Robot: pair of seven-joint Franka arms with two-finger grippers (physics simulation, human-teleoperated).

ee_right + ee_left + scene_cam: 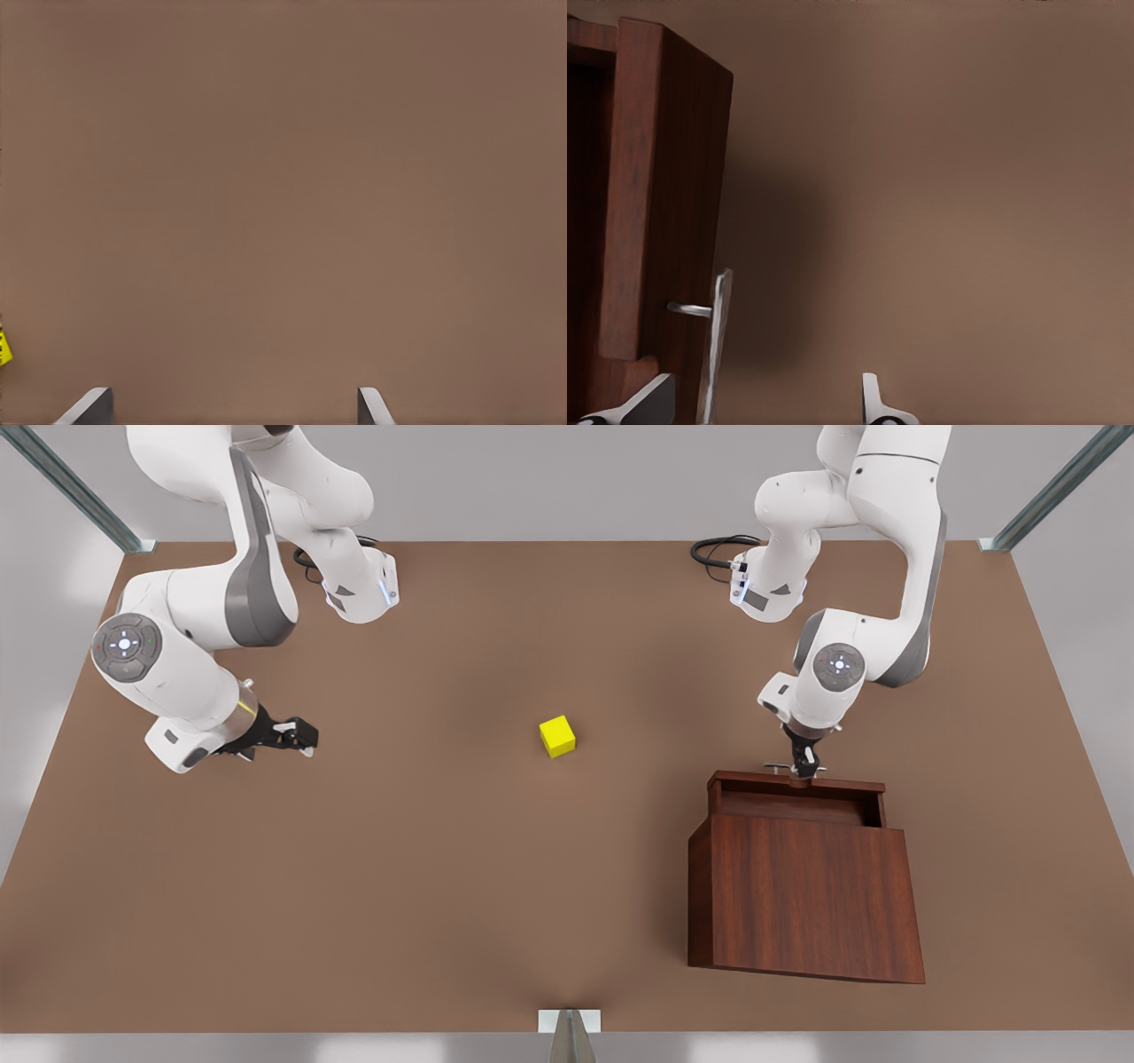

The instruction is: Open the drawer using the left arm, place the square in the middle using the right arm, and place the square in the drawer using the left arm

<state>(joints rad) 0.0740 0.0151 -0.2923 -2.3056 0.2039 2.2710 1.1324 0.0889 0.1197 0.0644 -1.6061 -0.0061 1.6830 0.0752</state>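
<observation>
Drawer (797,795) handle (716,341) sits between the fingers of the left gripper (804,768), and the fingers are spread wide, not squeezing it. That drawer is pulled part way out of the cabinet (806,895), which stands near the desk (443,886) edge closest to the camera, on the front view's right. Over by the desk's edge on the front view's left, the right gripper (297,737) hangs low with its fingers wide apart, holding nothing. Between the arms, the yellow square (557,736) rests in the middle of the desk.
</observation>
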